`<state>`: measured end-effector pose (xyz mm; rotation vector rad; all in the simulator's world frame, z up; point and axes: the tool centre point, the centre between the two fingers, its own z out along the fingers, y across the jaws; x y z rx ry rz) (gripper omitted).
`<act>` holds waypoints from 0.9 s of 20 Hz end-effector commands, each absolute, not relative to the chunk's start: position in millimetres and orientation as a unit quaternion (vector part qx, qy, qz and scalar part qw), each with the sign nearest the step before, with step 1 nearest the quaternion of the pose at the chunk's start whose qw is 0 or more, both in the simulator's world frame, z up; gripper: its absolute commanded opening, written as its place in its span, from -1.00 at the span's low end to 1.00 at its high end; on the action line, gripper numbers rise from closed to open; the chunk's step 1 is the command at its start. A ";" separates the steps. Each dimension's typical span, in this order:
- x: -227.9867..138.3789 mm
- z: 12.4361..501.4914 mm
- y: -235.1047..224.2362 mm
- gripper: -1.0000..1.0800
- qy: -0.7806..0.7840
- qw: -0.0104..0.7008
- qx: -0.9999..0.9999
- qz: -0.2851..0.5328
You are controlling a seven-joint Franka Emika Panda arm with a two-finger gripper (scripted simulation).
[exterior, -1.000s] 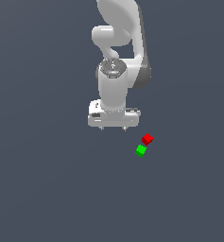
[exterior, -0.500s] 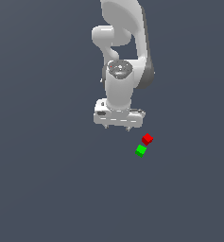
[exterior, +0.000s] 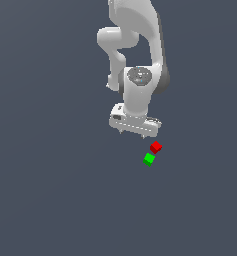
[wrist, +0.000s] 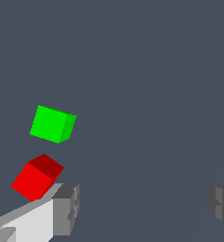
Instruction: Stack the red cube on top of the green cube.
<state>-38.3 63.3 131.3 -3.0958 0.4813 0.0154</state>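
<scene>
Bright red cube [wrist: 36, 177], bright green cube [wrist: 52, 124], white-grey pincer [wrist: 142, 208].

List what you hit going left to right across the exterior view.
Gripper → green cube → red cube. The cubes sit close together, with the green one only slightly further left.

The floor surface [exterior: 45, 200] is a flat, matte plane of uniform dark slate blue-grey. It fills the background of the exterior view from edge to edge. In the wrist view the same floor surface [wrist: 132, 56] shows a faint diagonal change of tone, slightly lighter on one side. It carries no visible texture, pattern or marking.
</scene>
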 end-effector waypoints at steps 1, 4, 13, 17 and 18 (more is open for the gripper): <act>-41.7 126.6 73.3 0.92 0.178 0.004 -0.984 0.004; -44.7 121.0 85.4 0.92 0.205 0.004 -0.979 0.004; -49.3 103.8 122.9 0.92 0.288 0.002 -0.958 0.003; -49.0 96.0 140.1 0.92 0.325 0.002 -0.946 0.002; -48.6 94.0 144.4 0.92 0.334 0.002 -0.943 0.002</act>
